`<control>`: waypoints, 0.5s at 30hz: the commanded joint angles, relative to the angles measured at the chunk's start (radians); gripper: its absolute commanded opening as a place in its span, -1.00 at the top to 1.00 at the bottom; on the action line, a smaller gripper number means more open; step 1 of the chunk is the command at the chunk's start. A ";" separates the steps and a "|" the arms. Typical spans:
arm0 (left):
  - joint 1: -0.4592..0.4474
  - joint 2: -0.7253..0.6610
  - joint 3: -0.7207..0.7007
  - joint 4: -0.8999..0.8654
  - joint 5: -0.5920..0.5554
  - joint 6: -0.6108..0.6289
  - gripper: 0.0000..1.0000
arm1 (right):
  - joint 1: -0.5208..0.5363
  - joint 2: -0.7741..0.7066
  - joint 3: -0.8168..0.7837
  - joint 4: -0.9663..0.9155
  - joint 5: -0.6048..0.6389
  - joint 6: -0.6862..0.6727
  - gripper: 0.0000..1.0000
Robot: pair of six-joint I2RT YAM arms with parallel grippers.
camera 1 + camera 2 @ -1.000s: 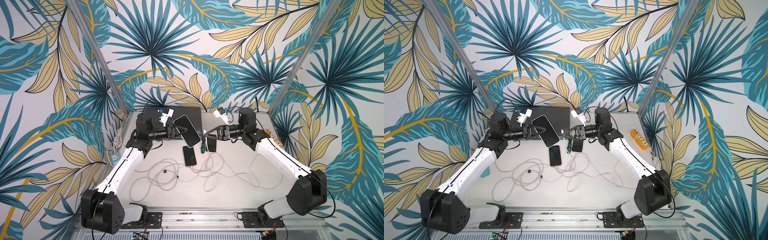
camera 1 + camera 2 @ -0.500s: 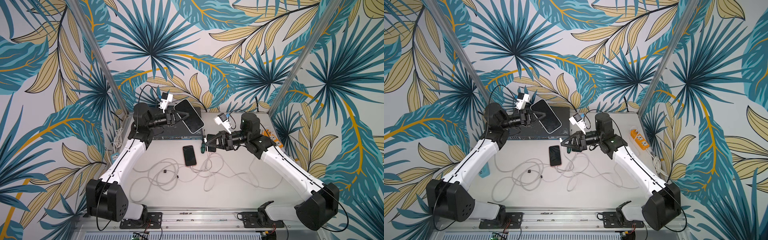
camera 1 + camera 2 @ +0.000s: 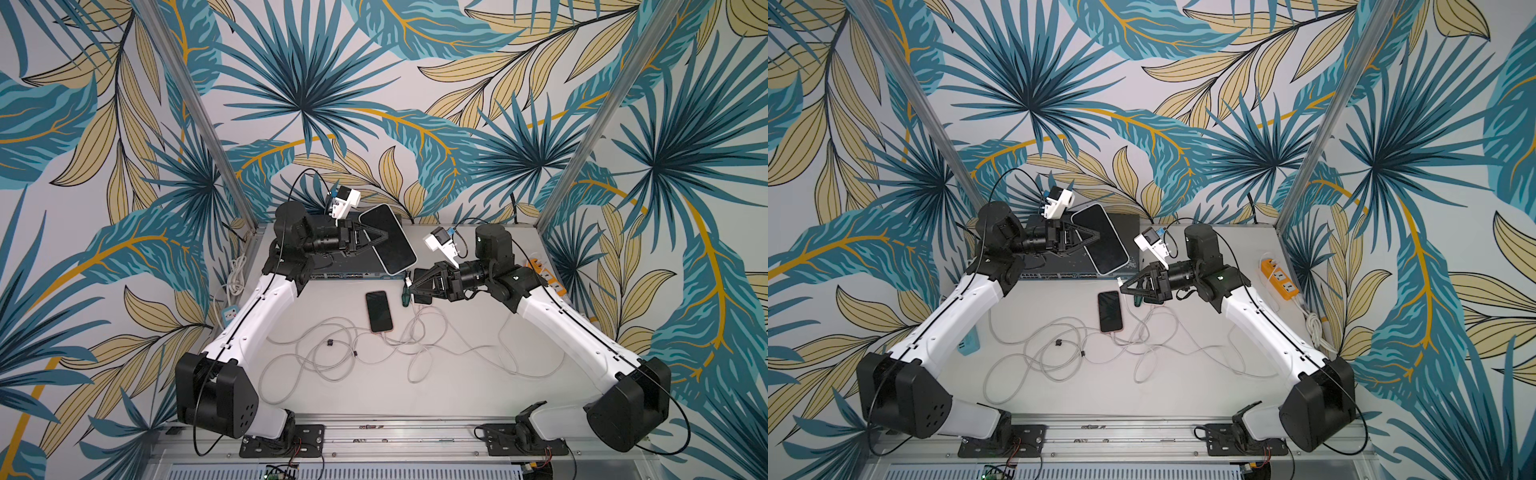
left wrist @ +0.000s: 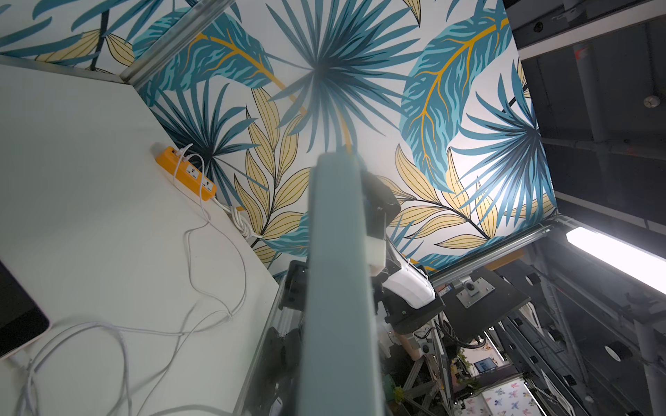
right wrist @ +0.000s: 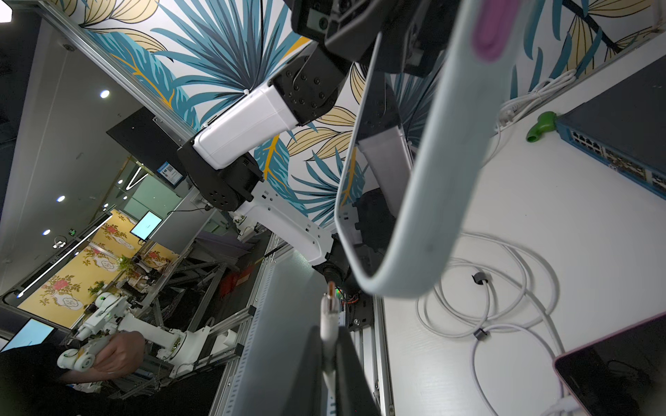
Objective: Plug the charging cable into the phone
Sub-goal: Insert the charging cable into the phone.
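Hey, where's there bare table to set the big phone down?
Bare: the table strip between the cable tangle and the front rail; also the patch bounded by network switch, left arm and small phone. Crowded: the middle, under that tangle.

Three phones are being counted: a pale-cased phone and two smaller dark phones. Two pincers are being counted: left pincer, right pincer. One network switch, one orange power strip and one cable plug are being counted. The tangled white cables are not being resolved into a number.
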 commanded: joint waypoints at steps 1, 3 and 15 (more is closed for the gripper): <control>-0.019 -0.006 0.045 -0.039 0.032 0.057 1.00 | 0.006 0.014 0.015 -0.022 -0.036 -0.031 1.00; -0.029 -0.005 0.056 -0.085 0.037 0.093 1.00 | 0.006 0.008 0.016 -0.020 -0.036 -0.033 1.00; -0.042 -0.008 0.068 -0.134 0.041 0.140 1.00 | 0.006 -0.002 0.010 -0.040 -0.022 -0.064 1.00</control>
